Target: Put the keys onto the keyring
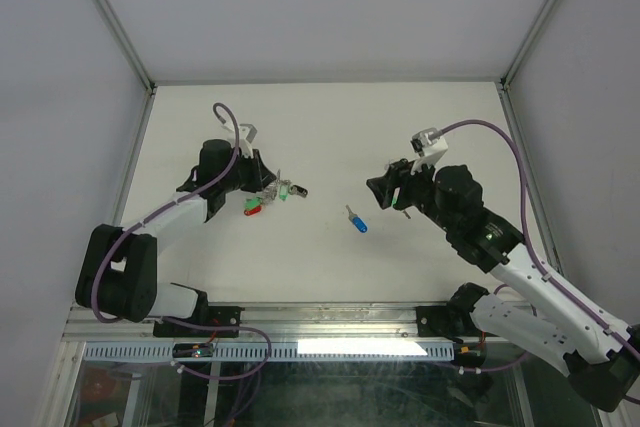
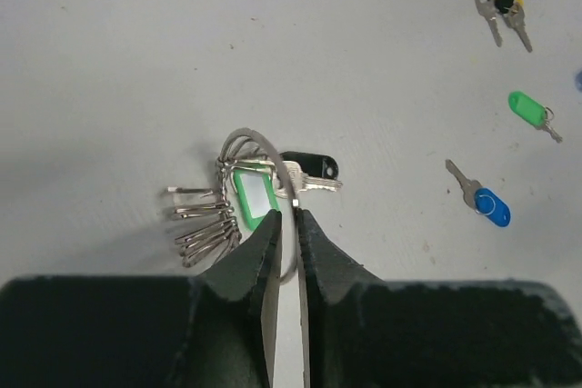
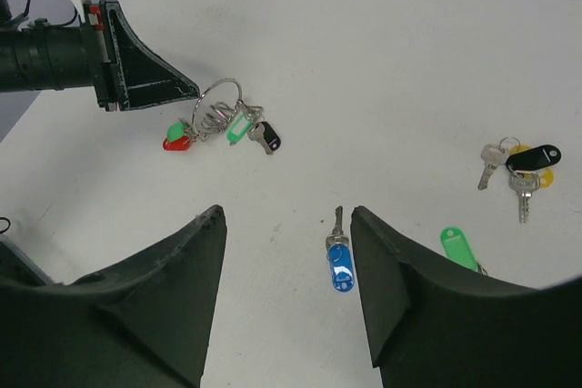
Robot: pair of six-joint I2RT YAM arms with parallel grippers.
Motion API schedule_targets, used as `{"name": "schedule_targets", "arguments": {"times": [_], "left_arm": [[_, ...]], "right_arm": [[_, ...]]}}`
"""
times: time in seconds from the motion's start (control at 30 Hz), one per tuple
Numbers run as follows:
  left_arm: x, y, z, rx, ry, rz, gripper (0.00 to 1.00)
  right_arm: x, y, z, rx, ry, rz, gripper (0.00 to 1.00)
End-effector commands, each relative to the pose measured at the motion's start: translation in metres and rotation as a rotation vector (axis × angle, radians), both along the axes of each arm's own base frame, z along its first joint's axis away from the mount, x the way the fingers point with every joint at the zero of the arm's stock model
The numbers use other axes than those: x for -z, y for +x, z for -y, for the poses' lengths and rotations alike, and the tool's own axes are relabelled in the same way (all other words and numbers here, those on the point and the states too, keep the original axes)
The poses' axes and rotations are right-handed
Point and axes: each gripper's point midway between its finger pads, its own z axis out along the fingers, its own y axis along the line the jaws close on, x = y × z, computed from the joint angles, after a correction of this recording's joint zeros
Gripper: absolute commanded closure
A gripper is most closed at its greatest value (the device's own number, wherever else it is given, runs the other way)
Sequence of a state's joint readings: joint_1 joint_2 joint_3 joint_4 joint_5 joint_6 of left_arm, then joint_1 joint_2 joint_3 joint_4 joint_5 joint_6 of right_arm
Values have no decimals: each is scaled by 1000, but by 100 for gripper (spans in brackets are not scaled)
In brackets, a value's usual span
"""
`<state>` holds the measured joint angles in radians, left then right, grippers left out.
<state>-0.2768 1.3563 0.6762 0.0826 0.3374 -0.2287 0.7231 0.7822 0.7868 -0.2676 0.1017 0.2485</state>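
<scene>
The white surface [image 1: 330,127] is carrying every item. I am holding my left gripper [image 2: 289,221] low over the left half of it. Its jaws are drawn almost together, and the wire of the keyring [image 2: 244,144] is passing through the narrow slit between them. The ring is standing upright at the gripper's tip. I am holding my right gripper [image 3: 286,215] wide apart, gripping nothing, and it is hovering above the surface, well apart from the ring. A green tag [image 2: 255,199], a fan of small silver metal pieces [image 2: 205,229], a red-capped key [image 3: 175,139] and a black-capped key [image 2: 309,168] are clustering at the ring; I cannot tell which are threaded on it. A blue-capped key [image 3: 339,259] is lying loose on the surface, showing between the right jaws in the wrist view. A green-capped key [image 3: 459,246] and a black-and-yellow bunch [image 3: 523,163] are lying to the right in that view, apart from each other
</scene>
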Motion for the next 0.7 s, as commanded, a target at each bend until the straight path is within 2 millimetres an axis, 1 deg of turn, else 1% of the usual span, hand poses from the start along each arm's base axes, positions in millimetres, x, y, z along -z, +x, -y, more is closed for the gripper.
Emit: {"name": "schedule_targets", "arguments": {"times": [0.0, 0.07, 0.17, 0.23, 0.27, 0.3, 0.33, 0.37, 0.47, 0.57, 0.6, 0.67], "left_arm": [[-13, 25, -10, -59, -22, 67, 87], [-12, 30, -17, -80, -19, 63, 80], [-18, 35, -25, -106, -20, 78, 70], [-24, 36, -29, -116, -17, 92, 67], [-28, 36, -30, -117, -16, 99, 66], [-33, 35, -30, -114, -15, 107, 64], [-38, 34, -31, -112, -14, 116, 63], [-43, 32, -32, -112, -14, 126, 60], [-66, 23, -35, -110, -18, 190, 52], [-95, 11, -41, -123, -23, 284, 44], [-111, 4, -44, -129, -28, 336, 41], [-129, -7, -50, -152, -32, 403, 35]], "right_arm": [[-14, 4, 7, 68, 83, 22, 41], [-12, 6, 12, 103, 90, 16, 39], [-8, 9, 20, 155, 72, -5, 25], [-4, 8, 24, 153, 33, -4, 18], [-3, 8, 25, 150, 18, -1, 13], [-4, 7, 26, 146, 9, 9, 5], [-6, 6, 26, 137, 1, 23, 1], [-7, 5, 26, 122, -6, 38, 1], [-16, 1, 29, 97, -17, 100, 1], [-24, -2, 38, 109, -42, 121, 1], [-27, -3, 42, 124, -42, 123, 1], [-32, -5, 48, 140, -38, 142, 1]]}}
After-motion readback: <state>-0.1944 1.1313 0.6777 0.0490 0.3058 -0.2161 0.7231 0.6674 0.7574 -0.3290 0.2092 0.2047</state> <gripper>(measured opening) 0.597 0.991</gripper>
